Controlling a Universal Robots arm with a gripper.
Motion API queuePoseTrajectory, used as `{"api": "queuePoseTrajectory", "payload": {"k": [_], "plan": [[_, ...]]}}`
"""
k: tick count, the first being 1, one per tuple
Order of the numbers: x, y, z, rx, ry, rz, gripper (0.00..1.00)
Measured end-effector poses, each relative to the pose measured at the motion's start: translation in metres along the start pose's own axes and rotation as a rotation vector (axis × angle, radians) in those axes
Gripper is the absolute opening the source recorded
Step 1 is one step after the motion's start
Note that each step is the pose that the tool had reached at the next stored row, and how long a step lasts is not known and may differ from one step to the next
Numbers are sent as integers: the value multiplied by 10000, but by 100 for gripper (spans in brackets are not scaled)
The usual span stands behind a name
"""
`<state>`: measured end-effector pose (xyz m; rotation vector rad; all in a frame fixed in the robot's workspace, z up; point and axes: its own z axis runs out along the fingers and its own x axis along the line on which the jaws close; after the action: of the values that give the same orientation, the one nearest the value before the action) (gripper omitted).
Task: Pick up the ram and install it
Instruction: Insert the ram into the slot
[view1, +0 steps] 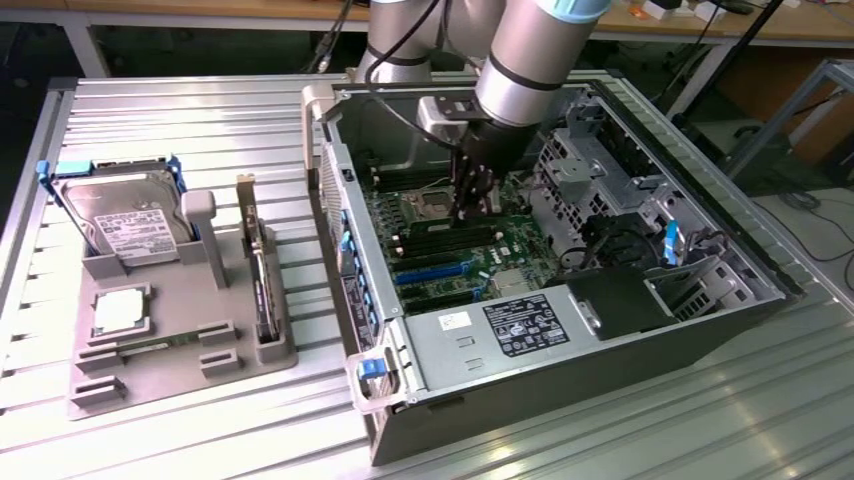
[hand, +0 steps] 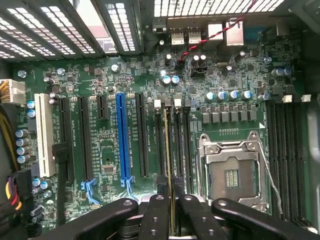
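The ram (hand: 169, 150) is seen edge-on as a thin greenish strip, gripped by the end effector (hand: 171, 202) and aligned along the dark memory slots (hand: 180, 145) beside the processor socket (hand: 231, 172).

The big silver arm (view1: 531, 60) is reaching down from the top of the exterior view. Its last part is pointing almost straight down. The black gripper (view1: 470, 200) is hanging at the end of it. In the wrist view, its two thin black fingers (hand: 156, 215) are sitting close together and pinching the ram (hand: 169, 150) by its thin edge. Two thicker black bars are spreading out on either side of the fingers.
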<state>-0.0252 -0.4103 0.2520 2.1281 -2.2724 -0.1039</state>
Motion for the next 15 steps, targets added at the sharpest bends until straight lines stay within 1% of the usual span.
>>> {"api": "queuePoseTrajectory", "payload": {"k": [2, 3, 4, 8, 11, 15], "plan": [[4, 18, 61, 0, -1, 7, 14], [4, 20, 68, 0, 11, 6, 14], [5, 20, 80, 0, 11, 7, 14], [16, 13, 171, 0, 10, 7, 14], [16, 13, 174, -1, 6, 8, 14], [45, 4, 179, -1, 4, 11, 14]]}}
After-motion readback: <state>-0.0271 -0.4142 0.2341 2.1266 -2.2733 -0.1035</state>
